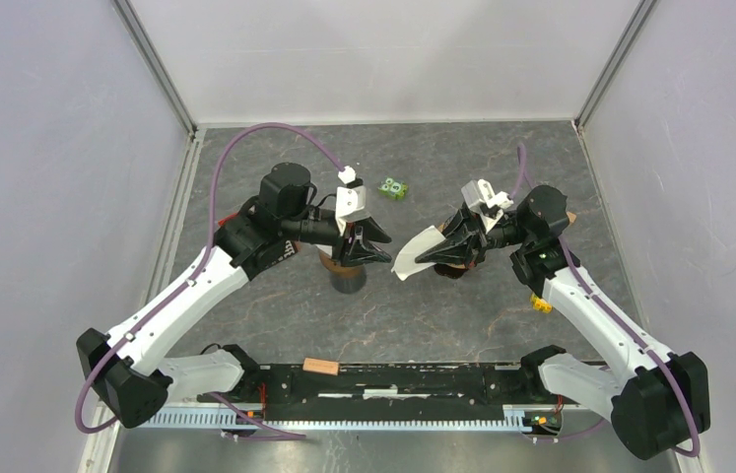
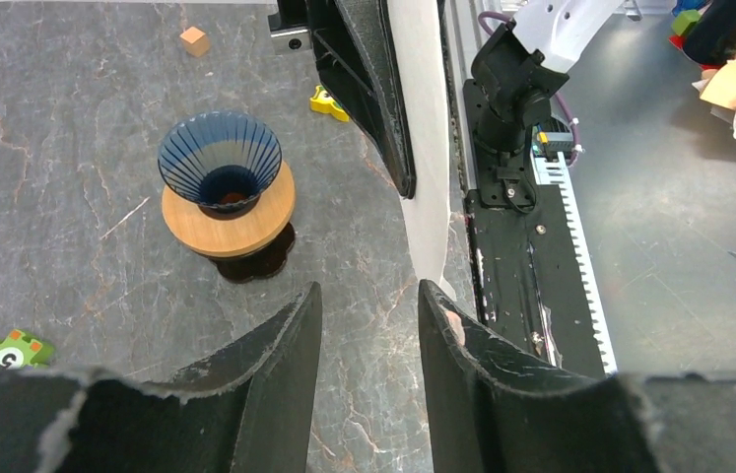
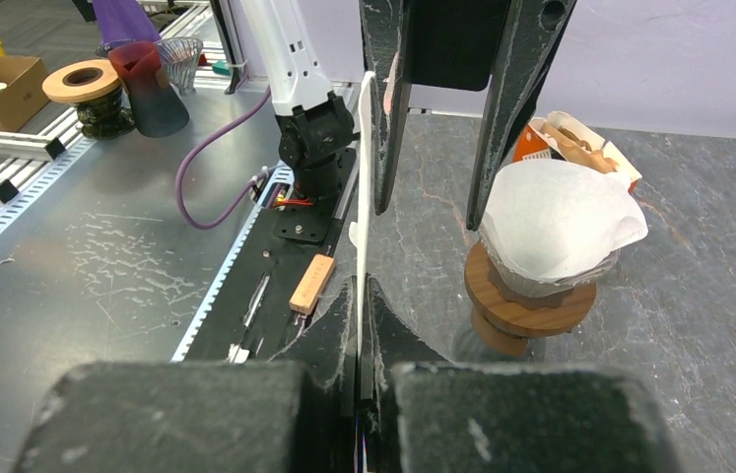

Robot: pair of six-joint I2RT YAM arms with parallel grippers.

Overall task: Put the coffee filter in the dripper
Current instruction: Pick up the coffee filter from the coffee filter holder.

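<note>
My right gripper is shut on a white coffee filter, pinched flat and seen edge-on in the right wrist view. The empty blue glass dripper on its wooden ring stands on the table, largely hidden under my right arm in the top view. My left gripper is open with nothing between its fingers. The filter's lower edge hangs just beyond the tip of its right finger. The left gripper faces the right one across the filter.
A second wooden-ringed holder with a stack of white filters stands below my left gripper. An orange packet lies to the left of it. A green block, a yellow block and an orange cube lie about. A wooden block rests on the base rail.
</note>
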